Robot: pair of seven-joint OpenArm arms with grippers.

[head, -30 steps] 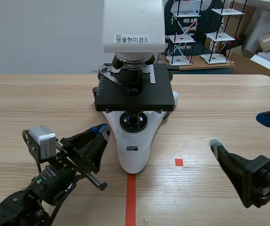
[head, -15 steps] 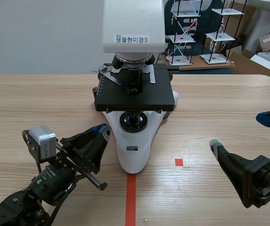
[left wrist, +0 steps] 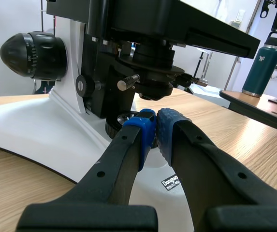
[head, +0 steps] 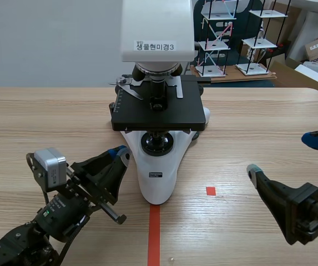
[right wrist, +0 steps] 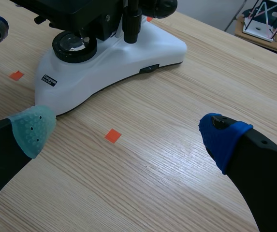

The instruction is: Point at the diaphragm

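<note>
The worktop point(head: 269, 116) was pale wood with thin lines in it, not shiny. The microscope's base point(head: 161, 185) was smooth, shiny white; its stage point(head: 164, 115) was dull black. The fingers point(left wrist: 121, 159) looked like dull black plastic with bumpy blue pads point(left wrist: 169, 126).

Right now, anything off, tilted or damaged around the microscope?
Nothing stands out. Microscope stands upright on the table, no visible damage; left gripper shut by its base, right gripper open, apart from it.
</note>
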